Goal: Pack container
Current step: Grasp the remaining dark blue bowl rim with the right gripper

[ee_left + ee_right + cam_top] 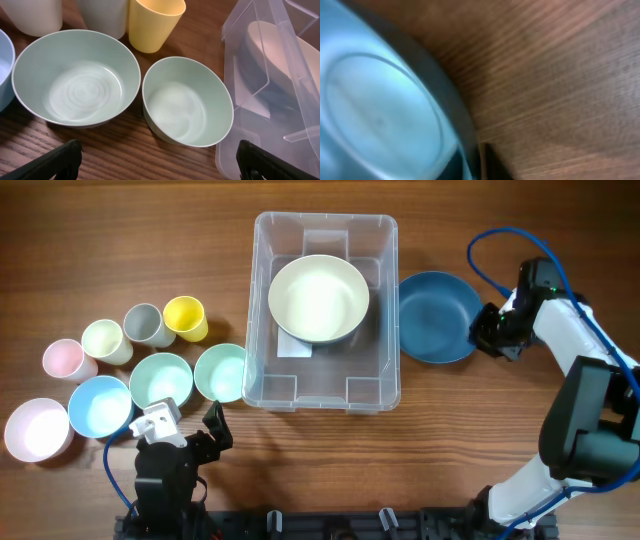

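Observation:
The clear container [390, 385] stands at the table's middle with a cream bowl [318, 298] inside; in the left wrist view it [300, 125] shows at the right. A dark blue bowl [437, 315] sits just right of it. My right gripper [485, 330] is at that bowl's right rim. In the right wrist view the bowl [380, 115] fills the left, and the gripper's [480, 162] fingers sit on either side of the rim, shut on it. My left gripper [190, 430] is open and empty at the front left, its fingers [157, 155] wide apart.
Two mint green bowls [161, 378] [222, 370] sit left of the container, also in the left wrist view [75, 75] [187, 100]. A light blue bowl [100, 405] and a pink bowl [38, 428] lie farther left. Yellow [185, 318], grey [146, 325], cream [106, 340] and pink [66, 360] cups stand behind.

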